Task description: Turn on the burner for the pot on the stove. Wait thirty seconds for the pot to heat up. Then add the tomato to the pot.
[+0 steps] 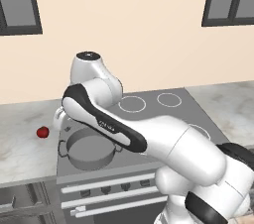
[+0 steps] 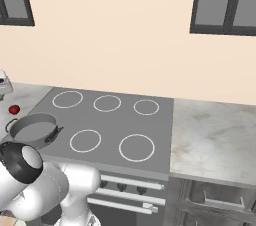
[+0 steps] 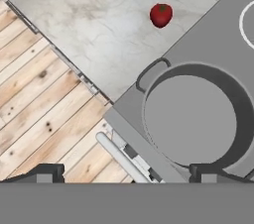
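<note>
The grey pot (image 1: 89,149) (image 2: 32,129) stands empty on the front left ring of the stove (image 1: 149,114) (image 2: 115,120). The red tomato (image 1: 43,132) (image 2: 14,109) lies on the marble counter to the left of the stove, a short way from the pot. In the hand view I look down on the pot (image 3: 191,119), on one of its loop handles and on the tomato (image 3: 160,15) beyond it. My gripper (image 3: 128,173) hangs open above the stove's front left corner, nothing between its fingertips (image 3: 47,173).
Dark knobs (image 1: 114,187) (image 2: 122,186) and pale bar handles (image 3: 119,156) run along the stove's front. The marble counter (image 3: 99,20) (image 2: 215,135) flanks the stove on both sides. Wooden floor (image 3: 39,104) lies below the counter edge. My own arm (image 1: 149,139) crosses over the stove's front.
</note>
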{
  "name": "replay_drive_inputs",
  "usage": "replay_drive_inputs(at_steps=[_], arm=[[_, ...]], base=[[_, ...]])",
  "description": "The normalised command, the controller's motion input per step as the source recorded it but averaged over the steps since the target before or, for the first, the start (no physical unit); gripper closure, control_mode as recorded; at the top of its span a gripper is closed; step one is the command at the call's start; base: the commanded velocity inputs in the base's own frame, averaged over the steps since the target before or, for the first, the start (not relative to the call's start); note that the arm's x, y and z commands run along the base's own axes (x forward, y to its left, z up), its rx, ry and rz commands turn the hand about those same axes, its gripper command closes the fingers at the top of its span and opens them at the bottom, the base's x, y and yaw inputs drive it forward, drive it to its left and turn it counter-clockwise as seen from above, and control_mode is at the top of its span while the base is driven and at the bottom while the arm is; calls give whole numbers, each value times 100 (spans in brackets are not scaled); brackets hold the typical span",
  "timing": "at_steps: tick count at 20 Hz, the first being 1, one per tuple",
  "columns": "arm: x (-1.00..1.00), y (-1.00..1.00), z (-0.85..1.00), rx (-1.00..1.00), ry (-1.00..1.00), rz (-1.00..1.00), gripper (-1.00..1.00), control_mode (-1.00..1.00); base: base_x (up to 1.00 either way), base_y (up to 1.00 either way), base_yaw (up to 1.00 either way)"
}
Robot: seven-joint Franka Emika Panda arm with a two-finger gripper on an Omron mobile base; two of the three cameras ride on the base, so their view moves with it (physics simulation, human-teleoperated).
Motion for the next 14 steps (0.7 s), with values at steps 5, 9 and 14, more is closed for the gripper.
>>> replay_drive_inputs(at_steps=[5,9,14], arm=[[24,30,-8,-5,13,0,-100,-100],[24,38,-11,-12,7,0,-100,-100],[14,32,-17,-19,0,0,-100,-100]], base=[[0,0,0],[0,0,0],[0,0,0]])
